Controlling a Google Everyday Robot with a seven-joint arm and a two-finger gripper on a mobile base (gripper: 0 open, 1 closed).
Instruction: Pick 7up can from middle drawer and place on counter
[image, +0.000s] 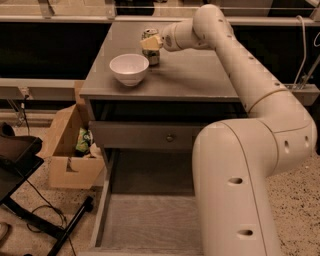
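Observation:
The 7up can (150, 55) stands upright at the back of the counter (195, 75), just behind and to the right of a white bowl (129, 68). My gripper (151, 43) reaches in from the right and is partly open around the can's upper half, its pale fingers (148, 43) covering part of the can. The can's base is at or just above the counter; I cannot tell if it touches. The middle drawer (145, 225) is pulled out below, and the part of its wood-grain floor that shows is bare. My arm hides its right part.
A closed drawer front with a small round knob (170, 137) sits above the open drawer. An open cardboard box (70, 155) with items stands on the floor to the left. A black stand (30, 200) and cables lie at the lower left. My arm's large body fills the lower right.

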